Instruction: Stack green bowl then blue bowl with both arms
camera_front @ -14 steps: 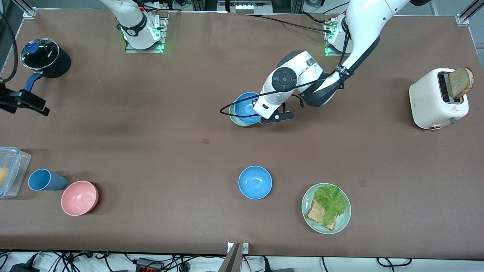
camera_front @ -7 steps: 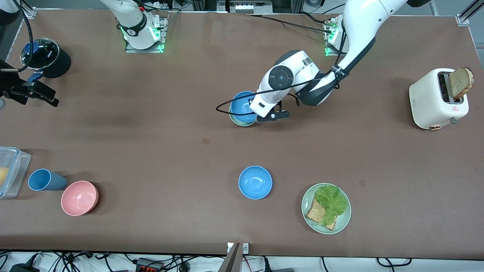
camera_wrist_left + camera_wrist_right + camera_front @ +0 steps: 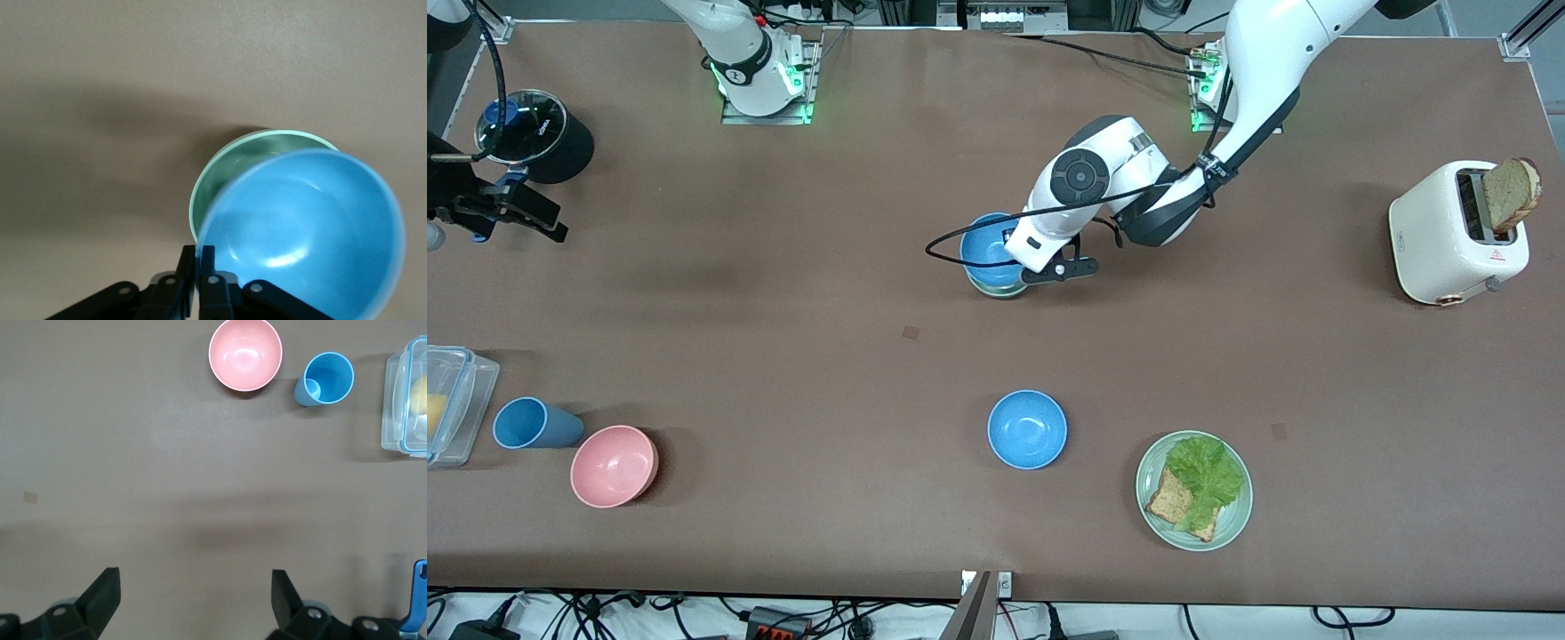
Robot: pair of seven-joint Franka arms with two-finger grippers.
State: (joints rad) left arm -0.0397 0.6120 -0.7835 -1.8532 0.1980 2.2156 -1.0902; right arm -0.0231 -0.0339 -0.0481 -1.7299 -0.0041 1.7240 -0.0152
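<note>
My left gripper [image 3: 199, 257] is shut on the rim of a sky-blue bowl [image 3: 300, 240] and holds it tilted just over the pale green bowl [image 3: 230, 170]. In the front view the held blue bowl [image 3: 985, 247] covers most of the green bowl [image 3: 996, 290], which sits on the table mid-way along, close to the arms' bases. The left wrist hides the fingers there. A second blue bowl [image 3: 1027, 429] sits alone nearer the front camera. My right gripper [image 3: 195, 587] is open and empty, up over the table beside the black pot [image 3: 534, 133]; it also shows in the front view [image 3: 516, 213].
A pink bowl [image 3: 614, 465], a blue cup [image 3: 529, 424] and a clear food box [image 3: 449, 404] sit at the right arm's end. A pale-green plate [image 3: 1144, 489] with lettuce and bread sits near the front edge. A white toaster [image 3: 1458, 231] with bread stands at the left arm's end.
My left gripper has carried the blue bowl a little toward the right arm's end, more squarely over the green bowl. My right gripper has shifted up toward the pot.
</note>
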